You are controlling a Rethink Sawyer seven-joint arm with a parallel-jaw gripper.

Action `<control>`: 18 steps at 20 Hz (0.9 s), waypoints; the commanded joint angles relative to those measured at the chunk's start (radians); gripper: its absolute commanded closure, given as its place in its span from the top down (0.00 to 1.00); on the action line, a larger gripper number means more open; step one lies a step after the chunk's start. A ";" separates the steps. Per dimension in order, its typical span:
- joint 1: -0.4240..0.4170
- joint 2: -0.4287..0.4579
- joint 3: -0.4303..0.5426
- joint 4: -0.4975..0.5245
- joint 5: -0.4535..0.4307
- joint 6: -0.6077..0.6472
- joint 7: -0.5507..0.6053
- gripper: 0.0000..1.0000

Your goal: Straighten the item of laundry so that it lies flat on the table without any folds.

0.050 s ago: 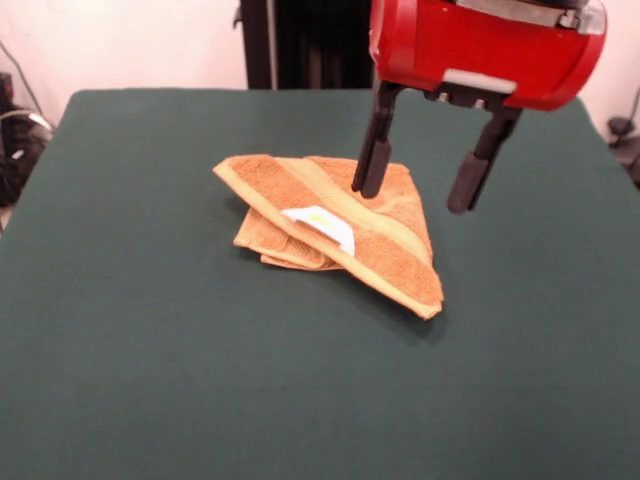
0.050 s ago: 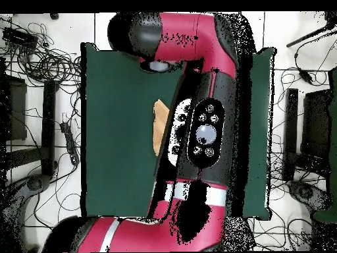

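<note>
From the front, the towel (image 1: 335, 232) lay folded on the green table (image 1: 150, 350), a little past the middle toward the far edge and slightly toward the picture's right edge. It formed a rough triangle of several layers. One folded flap ran as a diagonal strip from the upper left down to a point at the lower right, with a paler yellowish band (image 1: 375, 218) along it. A white label (image 1: 325, 225) sat on top of that strip, near the middle of the pile. Lower layers stuck out at the left side beneath the strip. The gripper (image 1: 415, 185) hung from the red arm (image 1: 480, 45) above the towel's right half, its two dark fingers spread well apart with nothing between them. The left finger (image 1: 370, 160) in the picture overlapped the towel's upper fold, but hung well above the cloth, not touching it. The other finger ended over bare table just beyond the towel's right edge.

From overhead, the arm (image 2: 197, 132) covered most of the table's (image 2: 118, 132) middle. Only a narrow orange sliver of the towel (image 2: 160, 125) showed at the arm's left side, about midway along the tabletop. The gripper itself was hidden under the arm here.
</note>
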 commanded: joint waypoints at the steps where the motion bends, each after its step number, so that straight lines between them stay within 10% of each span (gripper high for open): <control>1: -0.023 0.068 0.085 -0.153 0.044 0.153 0.081 1.00; 7: -0.037 0.016 0.105 -0.004 0.040 -0.070 0.064 1.00; 18: -0.059 0.066 0.100 -0.012 0.020 -0.078 0.007 1.00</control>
